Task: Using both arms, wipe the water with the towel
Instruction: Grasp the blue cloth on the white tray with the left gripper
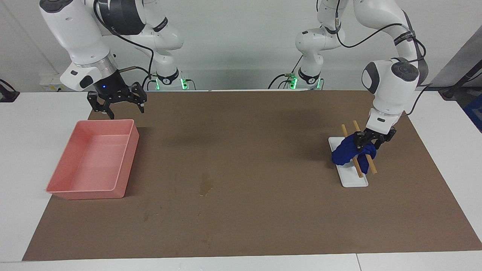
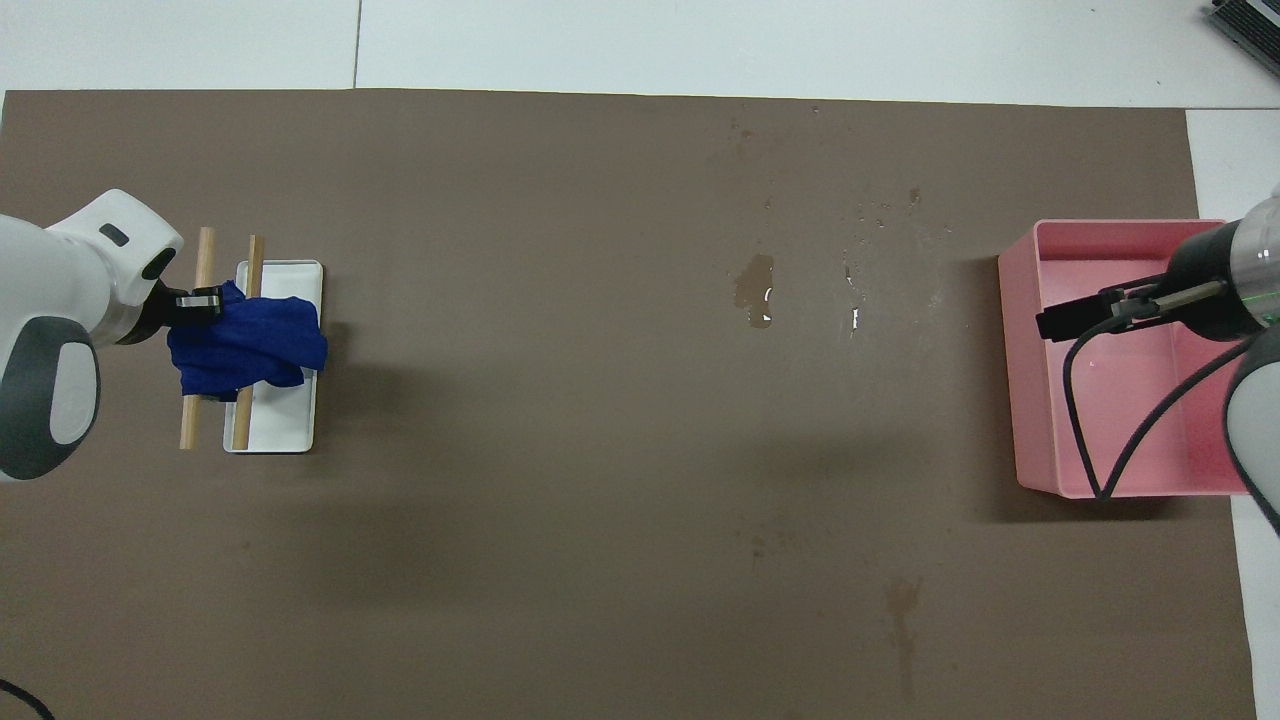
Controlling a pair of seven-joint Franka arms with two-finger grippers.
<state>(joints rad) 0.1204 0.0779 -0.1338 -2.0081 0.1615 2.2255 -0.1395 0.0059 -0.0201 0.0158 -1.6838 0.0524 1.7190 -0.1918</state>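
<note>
We are seeing the left gripper (image 1: 371, 142) sitting down on the towel (image 1: 348, 151) at the left arm's end of the counter (image 1: 30, 124), its fingers drawn in on a fold at the towel's edge, so it is gripping the cloth. The towel is lying draped over two wooden sticks (image 1: 367, 158) that are resting across a small white tray (image 1: 356, 180), and most of the blue cloth is spreading away from the gripper toward the middle of the brown mat (image 1: 263, 124). The water (image 1: 205, 185) is lying as a pale blotch on the mat, well apart from the towel and farther from the robots than it, between the white tray and the pink bin (image 1: 96, 162). We are finding the right gripper (image 1: 116, 103) hanging with its fingers spread wide and holding nothing, over the inside of the pink bin; that arm is waiting.
</note>
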